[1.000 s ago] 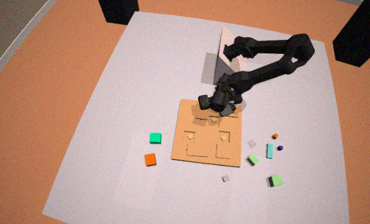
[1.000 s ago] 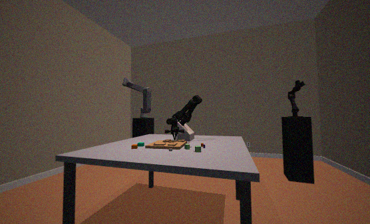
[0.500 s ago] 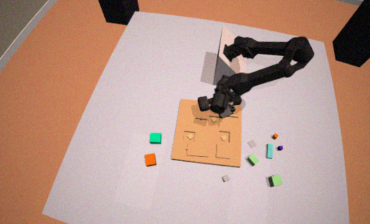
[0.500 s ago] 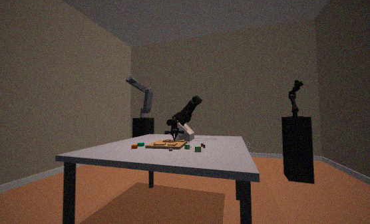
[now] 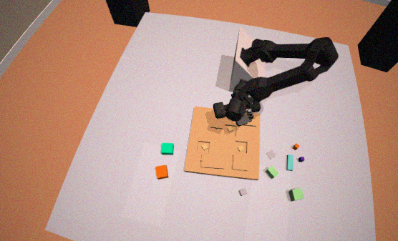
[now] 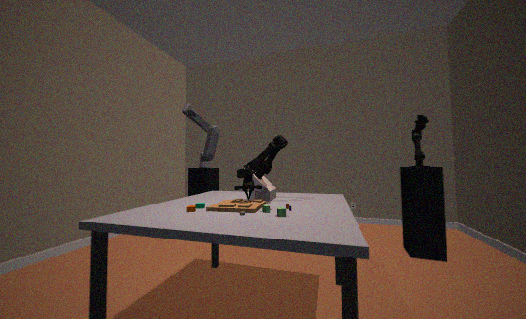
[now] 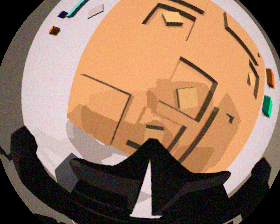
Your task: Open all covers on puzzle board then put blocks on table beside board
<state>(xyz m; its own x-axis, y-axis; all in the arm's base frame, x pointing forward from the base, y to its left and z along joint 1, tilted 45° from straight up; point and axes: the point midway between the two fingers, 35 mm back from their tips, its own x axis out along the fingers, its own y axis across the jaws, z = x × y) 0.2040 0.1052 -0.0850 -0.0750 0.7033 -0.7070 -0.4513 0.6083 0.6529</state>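
The wooden puzzle board (image 5: 222,172) (image 6: 215,208) (image 7: 156,60) lies flat on the table. Its covers share its colour and show mainly as dark edges, so how far each stands open is hard to tell. Pale tan blocks sit in outlined wells: a middle block (image 7: 187,97) (image 5: 230,129), a right-hand block (image 5: 241,148) (image 7: 172,19) and a left-hand block (image 5: 205,146) (image 7: 251,78). Another pale piece (image 7: 153,132) shows just beyond the fingertips, partly hidden by them. My gripper (image 5: 247,119) (image 6: 249,198) (image 7: 152,141) is shut and empty, low over the board's back right part; contact is unclear.
Left of the board lie a green block (image 5: 167,148) and an orange block (image 5: 162,171). Right are a teal bar (image 5: 290,162), a light green block (image 5: 272,171), a larger green block (image 5: 296,194) and small pieces. A slanted pale stand (image 5: 242,64) is behind, by the arm.
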